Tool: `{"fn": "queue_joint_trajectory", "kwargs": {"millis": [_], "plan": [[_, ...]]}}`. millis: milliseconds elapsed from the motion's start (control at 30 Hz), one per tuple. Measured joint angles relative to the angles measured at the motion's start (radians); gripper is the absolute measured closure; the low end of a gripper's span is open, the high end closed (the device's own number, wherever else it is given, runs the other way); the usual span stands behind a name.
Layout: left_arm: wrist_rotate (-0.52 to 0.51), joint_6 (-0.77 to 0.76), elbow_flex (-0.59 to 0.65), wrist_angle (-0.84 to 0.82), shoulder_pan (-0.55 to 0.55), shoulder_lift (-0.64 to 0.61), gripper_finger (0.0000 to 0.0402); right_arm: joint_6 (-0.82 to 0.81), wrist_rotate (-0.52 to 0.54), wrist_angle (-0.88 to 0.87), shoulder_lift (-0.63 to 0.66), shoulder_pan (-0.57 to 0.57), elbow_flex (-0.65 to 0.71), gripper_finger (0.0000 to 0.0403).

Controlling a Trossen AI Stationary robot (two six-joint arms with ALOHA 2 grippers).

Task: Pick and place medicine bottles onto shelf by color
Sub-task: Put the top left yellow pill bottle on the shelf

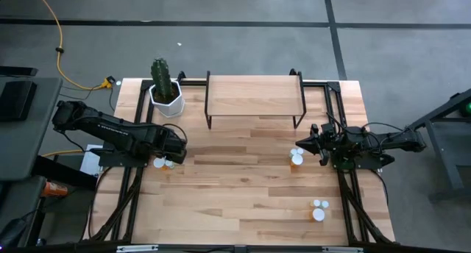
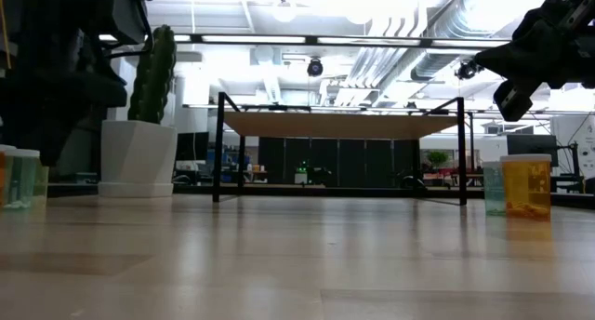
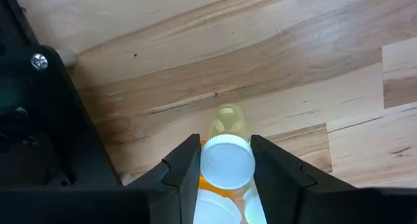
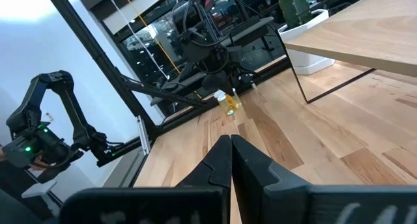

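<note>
My left gripper [image 1: 176, 154] is at the table's left, shut on a yellowish medicine bottle with a white cap [image 3: 227, 160]. Two more white-capped bottles [image 1: 163, 163] stand on the table right beside it. My right gripper [image 4: 231, 160] is shut and empty. It hangs above an orange bottle [image 2: 526, 185] and a pale green one [image 2: 493, 188], which stand on their bases at the table's right [image 1: 296, 157]. The light-wood shelf [image 1: 254, 97] stands on black legs at the far middle, with nothing on top. My left gripper pinches the yellowish bottle by the sides of its white cap [image 3: 210, 164] between its two fingers. The fingers come from above, pointing down. The bottle's body [image 3: 228, 120] points down below the cap. Whether its base is clear of the table does not show.
A cactus in a white pot [image 1: 165, 91] stands at the far left beside the shelf. Several more white-capped bottles [image 1: 319, 209] stand near the front right. Black frame rails [image 1: 136, 187] run along both table sides. Bare wood lies in the middle.
</note>
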State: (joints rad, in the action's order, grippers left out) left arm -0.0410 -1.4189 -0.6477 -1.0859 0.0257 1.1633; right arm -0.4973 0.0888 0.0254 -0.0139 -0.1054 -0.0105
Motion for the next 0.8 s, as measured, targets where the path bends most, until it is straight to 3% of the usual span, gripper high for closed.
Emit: {"fn": "queue_joint_trajectory", "kwargs": {"millis": [367, 800], "plan": [[-0.002, 0.085, -0.092, -0.101, -0.047, 0.0, 0.0285, 0.0, 0.002, 0.0, 0.0, 0.0, 0.0, 0.0402], [-0.019, 0.416, -0.45, -0.228, -0.172, 0.0, 0.0285, 0.0, 0.004, 0.0, 0.0, 0.0, 0.0, 0.0402]]}}
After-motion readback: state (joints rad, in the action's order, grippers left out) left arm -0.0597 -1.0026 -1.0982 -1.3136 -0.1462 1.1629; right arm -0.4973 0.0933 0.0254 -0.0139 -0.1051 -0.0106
